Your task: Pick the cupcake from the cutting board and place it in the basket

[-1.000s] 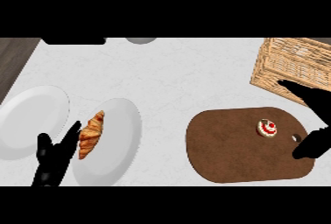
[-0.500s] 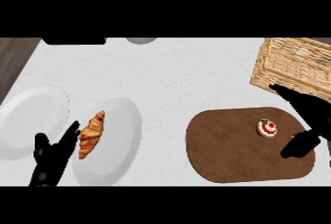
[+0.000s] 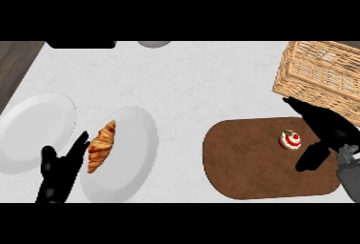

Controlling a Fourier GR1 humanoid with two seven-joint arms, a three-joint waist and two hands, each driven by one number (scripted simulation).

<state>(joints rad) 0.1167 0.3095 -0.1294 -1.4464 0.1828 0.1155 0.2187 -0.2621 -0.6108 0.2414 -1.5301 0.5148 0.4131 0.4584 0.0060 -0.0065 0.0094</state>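
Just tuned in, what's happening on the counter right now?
The right hand is open beside the cupcake, which sits on the brown cutting board; the hand has not closed on it yet. The wicker basket waits just behind the board at the right. The left hand rests open at the lower left, over the edge of a white plate that holds a croissant. A second plate lies further left.
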